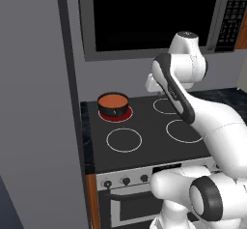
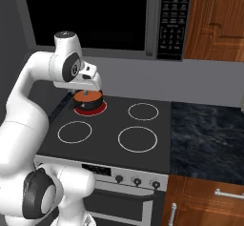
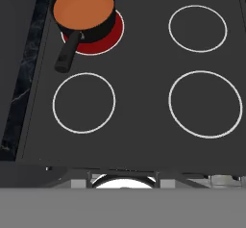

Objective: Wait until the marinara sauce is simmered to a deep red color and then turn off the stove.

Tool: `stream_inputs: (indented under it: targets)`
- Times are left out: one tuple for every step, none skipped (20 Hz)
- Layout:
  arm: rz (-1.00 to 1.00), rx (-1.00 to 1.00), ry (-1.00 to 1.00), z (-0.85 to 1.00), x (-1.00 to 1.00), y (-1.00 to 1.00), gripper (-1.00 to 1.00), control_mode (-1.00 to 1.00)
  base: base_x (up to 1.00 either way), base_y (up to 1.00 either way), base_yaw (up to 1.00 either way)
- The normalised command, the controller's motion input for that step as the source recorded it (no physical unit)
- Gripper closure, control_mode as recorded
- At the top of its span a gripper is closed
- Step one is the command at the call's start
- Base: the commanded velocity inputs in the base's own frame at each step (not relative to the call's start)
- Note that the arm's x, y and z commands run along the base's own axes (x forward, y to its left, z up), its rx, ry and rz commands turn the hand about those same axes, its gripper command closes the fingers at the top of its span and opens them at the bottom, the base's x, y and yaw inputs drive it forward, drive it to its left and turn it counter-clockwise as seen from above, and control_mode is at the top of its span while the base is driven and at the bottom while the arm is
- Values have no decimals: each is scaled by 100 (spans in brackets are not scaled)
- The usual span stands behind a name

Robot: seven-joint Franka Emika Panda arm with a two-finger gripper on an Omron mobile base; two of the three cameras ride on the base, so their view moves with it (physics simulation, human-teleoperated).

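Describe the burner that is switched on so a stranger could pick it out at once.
Start at the black glass stove beneath the microwave, which has four ringed burners. Go to the back corner nearest the tall grey wall. That burner glows solid red under a small black pot of orange sauce, while the other three are plain white rings on dark glass.

stove (image 3: 139,102): smooth black glass top, silver metal front panel | pot (image 1: 107,108): matt black | marinara sauce (image 3: 83,7): flat, smooth orange-red surface | desk (image 2: 209,139): dark marbled stone, polished | cabinet (image 2: 217,20): glossy reddish-brown wood | microwave (image 2: 95,10): glossy black window
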Motion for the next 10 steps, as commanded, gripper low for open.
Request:
stream_inputs:
  targets:
    - [0, 0, 0, 0, -3, 0, -100, -100, 0, 0, 0]
    - [0, 1, 0, 0, -5, -1, -100, -100, 0, 0, 0]
    - [0, 3, 0, 0, -11, -8, -100, -100, 0, 0, 0]
    - [0, 3, 0, 0, -12, -14, -100, -100, 0, 0, 0]
    - [0, 3, 0, 0, -11, -14, -100, -100, 0, 0, 0]
    - [0, 3, 0, 0, -9, -12, -100, -100, 0, 0, 0]
    - [0, 2, 0, 0, -5, -9, -100, -100, 0, 0, 0]
    - [0, 0, 0, 0, 0, -4, -100, -100, 0, 0, 0]
    - [0, 0, 0, 0, 0, 0, -100, -100, 0, 0, 0]
    - [0, 0, 0, 0, 0, 0, -100, -100, 0, 0, 0]
